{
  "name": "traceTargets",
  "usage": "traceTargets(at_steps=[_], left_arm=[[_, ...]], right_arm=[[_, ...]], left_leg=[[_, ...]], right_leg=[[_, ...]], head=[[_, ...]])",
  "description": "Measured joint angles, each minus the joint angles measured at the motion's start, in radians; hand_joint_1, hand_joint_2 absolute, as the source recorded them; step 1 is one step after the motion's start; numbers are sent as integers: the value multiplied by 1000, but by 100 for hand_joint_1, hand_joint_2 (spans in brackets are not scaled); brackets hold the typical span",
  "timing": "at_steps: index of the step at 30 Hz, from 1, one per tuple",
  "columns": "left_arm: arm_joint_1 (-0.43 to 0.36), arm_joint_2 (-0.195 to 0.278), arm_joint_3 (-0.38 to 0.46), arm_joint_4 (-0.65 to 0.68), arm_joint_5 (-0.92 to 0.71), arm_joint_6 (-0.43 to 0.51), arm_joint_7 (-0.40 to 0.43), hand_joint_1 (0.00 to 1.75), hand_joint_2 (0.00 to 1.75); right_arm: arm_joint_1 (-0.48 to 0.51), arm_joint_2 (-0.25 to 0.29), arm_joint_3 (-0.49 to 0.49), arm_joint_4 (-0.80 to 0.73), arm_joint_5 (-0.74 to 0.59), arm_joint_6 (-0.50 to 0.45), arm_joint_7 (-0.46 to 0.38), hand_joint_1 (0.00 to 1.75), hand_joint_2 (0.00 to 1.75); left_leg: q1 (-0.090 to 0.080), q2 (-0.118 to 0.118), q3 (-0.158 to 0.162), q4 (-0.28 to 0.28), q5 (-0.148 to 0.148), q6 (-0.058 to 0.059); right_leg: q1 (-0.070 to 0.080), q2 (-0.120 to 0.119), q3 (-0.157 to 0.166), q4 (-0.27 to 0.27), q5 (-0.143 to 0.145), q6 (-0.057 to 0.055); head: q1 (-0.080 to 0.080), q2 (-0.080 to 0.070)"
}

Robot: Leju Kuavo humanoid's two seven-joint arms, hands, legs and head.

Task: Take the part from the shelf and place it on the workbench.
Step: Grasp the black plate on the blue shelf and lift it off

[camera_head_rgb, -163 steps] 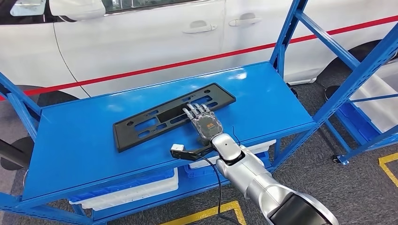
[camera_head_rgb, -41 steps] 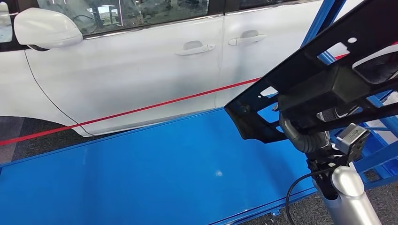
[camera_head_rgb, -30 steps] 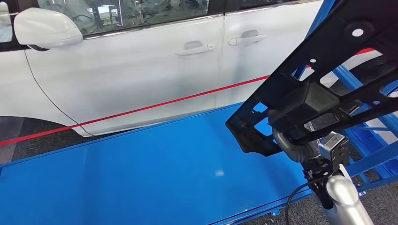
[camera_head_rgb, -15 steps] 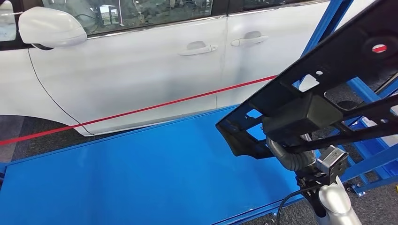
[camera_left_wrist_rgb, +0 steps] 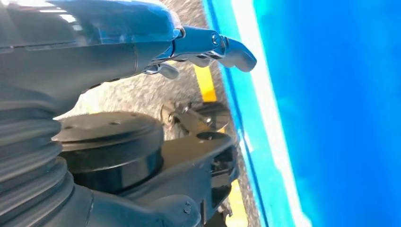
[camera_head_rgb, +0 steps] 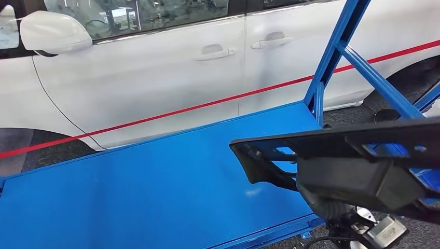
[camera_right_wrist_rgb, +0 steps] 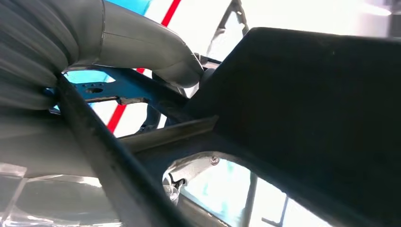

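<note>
the right hand (camera_right_wrist_rgb: 142, 52) grips the black part (camera_head_rgb: 342, 155), thumb pressed to it, holding it nearly flat in the air over the right end of the blue shelf (camera_head_rgb: 155, 192). the left hand (camera_left_wrist_rgb: 203, 47) holds nothing, fingers loosely curled beside the shelf edge. a white car (camera_head_rgb: 171, 67) stands behind.

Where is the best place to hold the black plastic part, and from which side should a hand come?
Judging by its shape, grip the black part near its middle, at the boxy block under the long slotted frame, coming from below. The frame is long and thin, so a middle hold probably balances it. The right hand already holds it there.
</note>
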Motion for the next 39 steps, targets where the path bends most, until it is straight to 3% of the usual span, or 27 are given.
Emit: traceTargets(at_steps=[3,4,5,6,7,9,10,11,14,15,16,18,19,20,21,22,24,26,27,29,30,31,33,34,35,37,39], left_arm=[[1,2,9,0,0,8,1,0,175],[1,3,10,0,0,9,2,0,175],[1,4,12,0,-1,10,2,0,175],[1,5,13,0,-2,10,3,0,175],[0,6,13,0,-4,10,3,0,175],[-2,9,13,0,-6,10,3,0,175],[-4,11,13,0,-7,10,3,0,175],[-5,13,14,0,-7,11,3,0,175],[-5,15,14,0,-7,12,7,0,175],[-4,15,14,0,-7,13,9,0,175],[-4,15,14,0,-7,14,11,0,175],[-4,14,14,0,-7,14,13,0,175],[-4,14,14,0,-8,14,14,0,175],[-3,14,14,0,-9,14,17,0,175],[-3,14,14,0,-10,14,19,0,175],[-3,14,14,0,-11,14,20,0,175],[-4,14,14,0,-14,14,22,0,175],[-4,15,14,0,-16,13,22,0,175],[-4,15,14,0,-17,13,22,0,175],[-3,15,14,0,-18,12,22,0,175],[-2,15,14,0,-19,12,22,0,175],[-1,15,14,0,-19,12,22,0,175],[-1,15,14,0,-19,11,23,0,175],[-1,15,14,0,-20,11,23,0,175],[-1,15,14,0,-21,11,23,0,175],[-1,15,14,0,-22,14,24,0,175],[-3,15,14,0,-23,19,27,0,175]], right_arm=[[37,21,18,-27,26,-14,-14,175,175],[46,26,23,-31,28,-18,-15,175,175],[54,30,27,-32,28,-21,-16,175,175],[60,33,30,-32,28,-24,-16,175,175],[65,36,32,-33,27,-26,-16,175,175],[72,42,35,-36,25,-27,-16,175,175],[75,44,36,-38,25,-27,-16,175,175],[78,46,37,-39,25,-27,-17,175,175],[90,53,42,-43,27,-28,-20,175,175],[96,54,44,-44,29,-29,-22,175,175],[100,55,46,-46,30,-29,-23,175,175],[108,57,48,-47,35,-31,-25,175,175],[111,57,50,-47,37,-32,-25,175,175],[115,58,52,-47,39,-33,-26,175,175],[117,58,54,-46,40,-33,-26,175,175],[117,59,55,-46,41,-33,-26,175,175],[116,59,59,-47,44,-33,-25,175,175],[114,59,61,-47,46,-34,-23,175,175],[113,59,62,-46,47,-35,-21,175,175],[112,60,65,-46,47,-37,-18,175,175],[111,60,66,-46,47,-37,-18,175,175],[110,60,68,-46,47,-37,-17,175,175],[109,62,70,-46,47,-37,-16,175,175],[109,62,71,-46,47,-37,-15,175,175],[109,63,72,-46,47,-37,-13,175,175],[108,63,76,-46,47,-38,-8,175,175],[105,64,81,-46,45,-40,-3,175,175]], left_leg=[[1,6,-55,162,-120,-4],[0,6,-68,211,-145,-3],[-1,6,-66,231,-150,1],[-4,6,-45,214,-134,7],[-8,6,-6,161,-104,15],[-21,8,86,17,-55,37],[-27,10,116,-34,-43,45],[-32,13,129,-64,-39,51],[-35,15,120,-91,-6,62],[-33,17,113,-101,12,67],[-30,18,104,-111,29,71],[-28,21,78,-114,54,75],[-28,22,63,-111,64,74],[-28,23,47,-106,73,72],[-27,24,31,-98,80,69],[-26,24,13,-89,87,66],[-25,24,-22,-62,94,57],[-26,23,-45,-38,100,46],[-27,22,-52,-33,105,40],[-24,21,-61,-27,109,28],[-22,20,-69,-14,92,21],[-19,19,-81,14,58,15],[-14,18,-113,119,-39,6],[-12,18,-125,178,-75,4],[-12,18,-127,222,-89,3],[-12,18,-86,221,-52,7],[-15,18,16,98,-6,19]], right_leg=[[8,-7,-22,-1,15,-17],[13,-8,-30,-1,22,-20],[18,-10,-39,0,28,-22],[22,-10,-47,0,35,-23],[26,-10,-53,0,42,-24],[30,-11,-61,0,55,-21],[29,-12,-61,-2,62,-17],[26,-14,-61,-5,70,-11],[20,-17,-61,-23,92,8],[21,-14,-65,-16,74,12],[21,-11,-73,11,35,16],[19,-7,-97,117,-71,23],[18,-7,-105,175,-103,27],[16,-7,-105,216,-109,32],[14,-7,-91,228,-93,36],[11,-7,-61,208,-65,39],[7,-7,37,90,-38,43],[10,-4,101,-10,-57,33],[14,-3,107,-27,-65,25],[15,-6,94,-30,-56,4],[15,-8,86,-30,-47,-6],[14,-10,75,-31,-37,-15],[17,-13,49,-31,-16,-24],[19,-13,35,-30,-6,-25],[21,-14,20,-29,5,-25],[24,-15,-10,-26,26,-24],[25,-15,-32,-22,45,-20]], head=[[-3,0],[-4,0],[-4,0],[-4,0],[-4,0],[-3,0],[-3,0],[-5,0],[-8,0],[-8,0],[-7,0],[-6,0],[-6,0],[-6,0],[-6,0],[-6,0],[-6,0],[-5,0],[-6,0],[-5,0],[-5,0],[-6,0],[-8,0],[-8,0],[-8,0],[-8,0],[-8,0]])
